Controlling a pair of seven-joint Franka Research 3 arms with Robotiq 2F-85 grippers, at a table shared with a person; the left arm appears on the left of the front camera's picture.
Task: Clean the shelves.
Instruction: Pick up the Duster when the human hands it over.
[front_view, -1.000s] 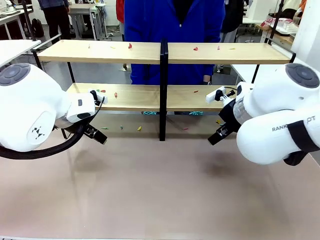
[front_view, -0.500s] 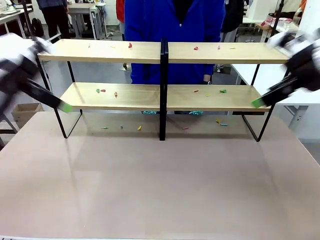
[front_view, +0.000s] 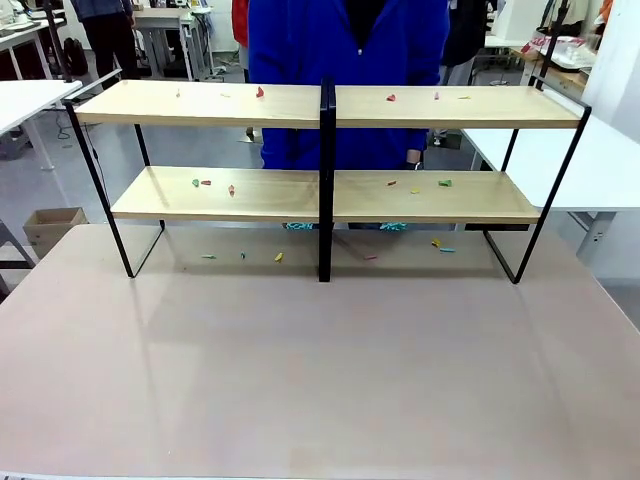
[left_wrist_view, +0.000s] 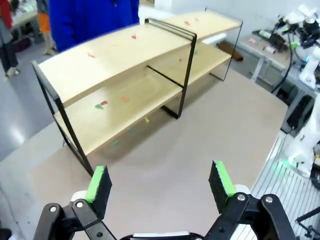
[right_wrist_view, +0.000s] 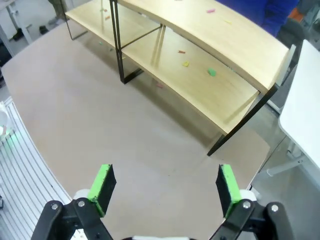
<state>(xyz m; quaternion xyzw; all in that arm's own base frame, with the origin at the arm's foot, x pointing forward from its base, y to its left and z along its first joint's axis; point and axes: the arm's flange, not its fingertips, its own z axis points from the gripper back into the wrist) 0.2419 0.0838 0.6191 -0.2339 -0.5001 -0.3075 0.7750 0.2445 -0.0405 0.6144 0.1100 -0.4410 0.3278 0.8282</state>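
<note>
The shelves stand along the far side of the table: two light-wood boards in a thin black frame with a black centre post. Small coloured scraps lie scattered on both boards and on the table under the rack. In the left wrist view my left gripper hangs open high above the table, looking down at the shelves from their left end. In the right wrist view my right gripper is open too, high above the right end of the shelves. Nothing sits between either pair of fingers.
A person in a blue top stands right behind the rack. White tables flank it on both sides, and a cardboard box sits on the floor at the left. The brown tabletop spreads out in front of the rack.
Both arms have swung up and outward, away from the lower shelf, and left the front view. The rack and scraps have not moved.
</note>
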